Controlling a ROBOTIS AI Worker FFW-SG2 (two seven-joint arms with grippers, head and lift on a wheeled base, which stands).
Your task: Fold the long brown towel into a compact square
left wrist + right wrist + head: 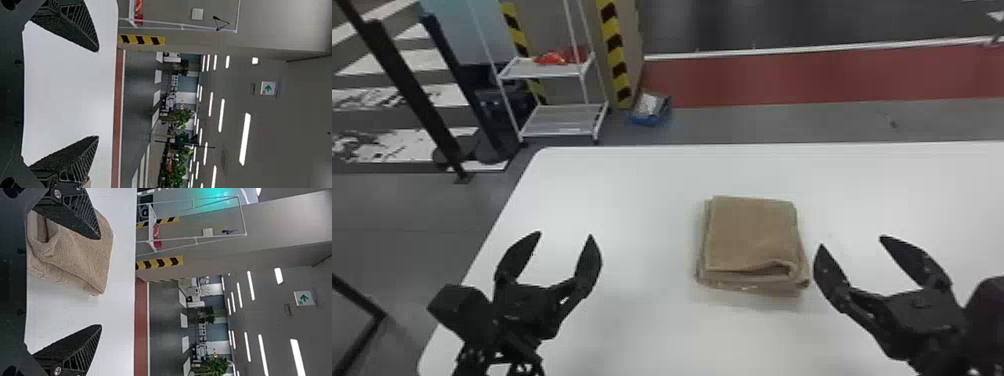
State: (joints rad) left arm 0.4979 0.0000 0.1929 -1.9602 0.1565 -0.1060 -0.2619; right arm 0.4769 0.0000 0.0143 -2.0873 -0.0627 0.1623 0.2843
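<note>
See brown towel (752,235), soft pile, folded to thick approx. square w/ looped near fold, on smooth white worktop (632,200), in from far-L corner, btwn open L pincer (565,234) & open R pincer (852,241). See red stuff (552,58) on rack (547,75) shelf.

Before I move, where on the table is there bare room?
White tabletop lies bare between the left hand and the towel, and beyond the towel to the far edge. It's tight where the right hand sits beside the towel.
</note>
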